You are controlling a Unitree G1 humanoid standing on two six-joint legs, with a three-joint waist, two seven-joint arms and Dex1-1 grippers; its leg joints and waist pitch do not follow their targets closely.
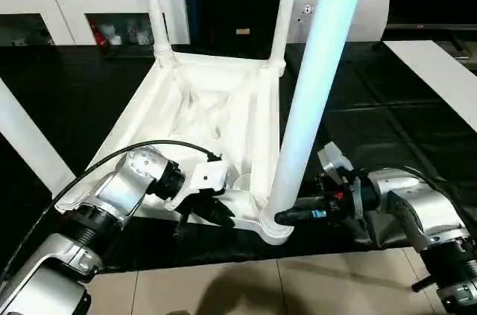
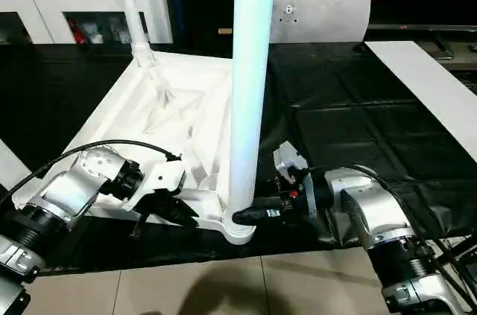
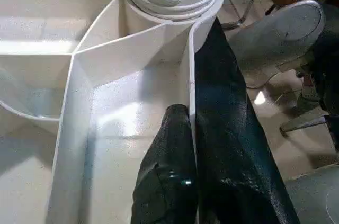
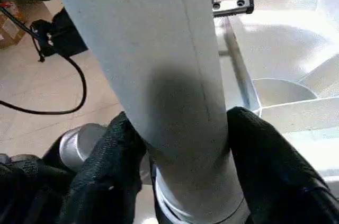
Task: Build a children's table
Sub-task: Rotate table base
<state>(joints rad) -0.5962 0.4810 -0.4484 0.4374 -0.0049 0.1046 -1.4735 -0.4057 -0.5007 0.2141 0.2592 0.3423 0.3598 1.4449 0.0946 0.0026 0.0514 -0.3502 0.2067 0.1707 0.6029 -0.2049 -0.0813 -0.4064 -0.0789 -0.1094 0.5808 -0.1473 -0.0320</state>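
White leg (image 4: 175, 91) pinched, left pincer (image 3: 193, 144) on rim

Left tool (image 3: 193, 181) pinched, right tool (image 4: 185, 176) clamped.

Head eyes look down from above at the table (image 1: 216, 114); wrist cameras sit close by one leg (image 4: 159, 75).

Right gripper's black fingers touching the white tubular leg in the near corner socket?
Touching. Right wrist view: both fingers of the right gripper press the leg.
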